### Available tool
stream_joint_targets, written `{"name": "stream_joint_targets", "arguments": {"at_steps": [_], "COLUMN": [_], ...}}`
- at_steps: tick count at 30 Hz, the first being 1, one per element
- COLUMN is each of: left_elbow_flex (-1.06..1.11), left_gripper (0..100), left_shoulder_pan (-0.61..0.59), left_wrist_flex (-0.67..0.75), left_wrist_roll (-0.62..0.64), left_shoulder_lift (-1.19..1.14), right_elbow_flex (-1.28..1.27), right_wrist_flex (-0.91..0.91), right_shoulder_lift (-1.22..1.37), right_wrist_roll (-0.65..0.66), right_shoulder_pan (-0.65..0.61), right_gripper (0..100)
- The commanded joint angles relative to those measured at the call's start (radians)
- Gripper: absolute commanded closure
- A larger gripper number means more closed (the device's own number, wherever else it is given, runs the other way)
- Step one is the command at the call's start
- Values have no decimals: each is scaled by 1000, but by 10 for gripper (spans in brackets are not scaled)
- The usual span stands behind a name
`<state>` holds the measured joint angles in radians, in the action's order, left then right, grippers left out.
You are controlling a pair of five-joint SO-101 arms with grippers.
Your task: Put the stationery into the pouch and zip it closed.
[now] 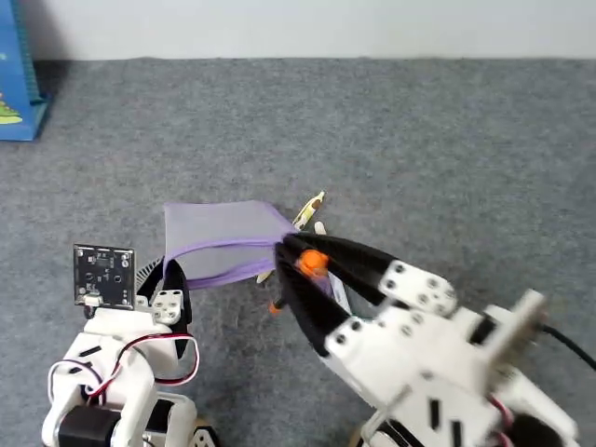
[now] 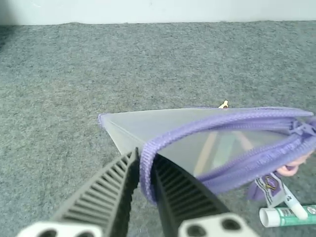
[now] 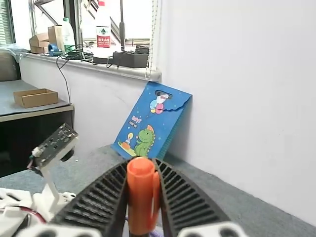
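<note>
Left jaws are clamped on the purple zipper edge (image 2: pixel 148 163) at one end of the pouch (image 1: pixel 219 233), which is held above the grey table (image 1: pixel 419 140) with its mouth gaping. Right jaws pinch an orange pen (image 1: pixel 312 263) at the pouch's other end. A green-and-white glue stick (image 2: pixel 289 215) lies beside the pouch; a blue gift bag (image 1: pixel 17 84) stands at the table's far edge.

One pouch (image 1: pixel 219 233), one marker (image 1: pixel 312 263), one glue stick (image 2: pixel 289 215)
</note>
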<state>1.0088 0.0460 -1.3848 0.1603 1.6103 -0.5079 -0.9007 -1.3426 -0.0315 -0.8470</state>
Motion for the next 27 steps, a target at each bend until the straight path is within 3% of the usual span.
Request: {"name": "stream_joint_targets", "arguments": {"at_steps": [1, 15, 27], "left_elbow_flex": [-12, -8, -8], "left_gripper": [988, 988, 988], "left_shoulder_pan": [5, 3, 2], "left_wrist_flex": [25, 25, 25], "left_wrist_roll": [-6, -6, -6], "left_shoulder_lift": [-5, -5, -5], "right_elbow_flex": [-84, -180, -187], "right_wrist_flex": [139, 499, 657], "right_shoulder_lift": [-2, 182, 377], "right_wrist_roll": [-5, 37, 37], "right_shoulder_pan": [-10, -7, -2], "right_gripper": [991, 991, 991]}}
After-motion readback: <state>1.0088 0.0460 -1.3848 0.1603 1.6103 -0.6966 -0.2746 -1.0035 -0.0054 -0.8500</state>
